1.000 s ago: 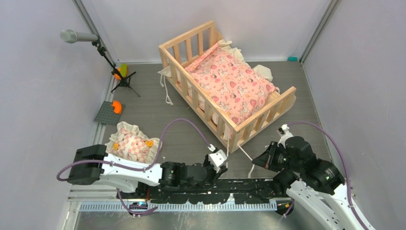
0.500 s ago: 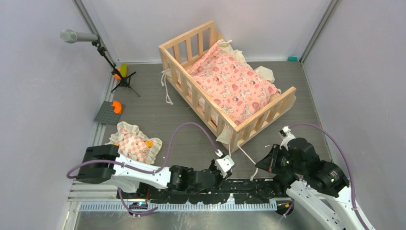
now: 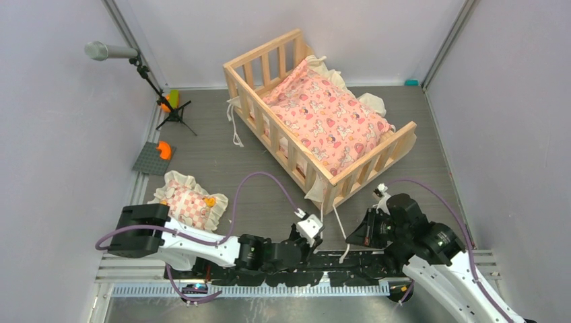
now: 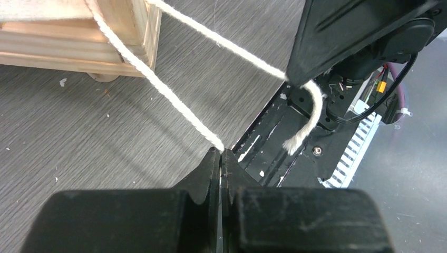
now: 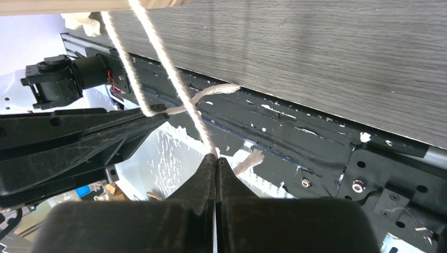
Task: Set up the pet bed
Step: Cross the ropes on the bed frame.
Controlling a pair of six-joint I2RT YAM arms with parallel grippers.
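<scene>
The pet bed [image 3: 369, 156], a pale wooden crib with slatted sides, stands at an angle mid-table with a pink printed cushion [image 3: 330, 121] inside. Two white cords run from its near corner [image 4: 68, 42] towards me. My left gripper [image 4: 221, 151] is shut on one cord [image 4: 168, 100], which is stretched taut to that corner. My right gripper [image 5: 216, 156] is shut on the other cord [image 5: 174, 79], whose frayed end [image 5: 253, 157] sticks out past the fingertips. Both grippers [image 3: 318, 221] [image 3: 367, 234] sit low, just in front of the bed's near corner and close together.
A small frilled checked pillow [image 3: 187, 204] lies on the table to the left. A microphone stand [image 3: 111, 50], a grey plate with an orange piece [image 3: 153, 158] and an orange-green object [image 3: 168, 101] sit at the far left. A black rail [image 3: 337, 259] runs along the near edge.
The right arm has drawn back towards the near edge and slightly left, its cord still gripped. The left wrist shifted a little. The cushion settled slightly in the bed.
</scene>
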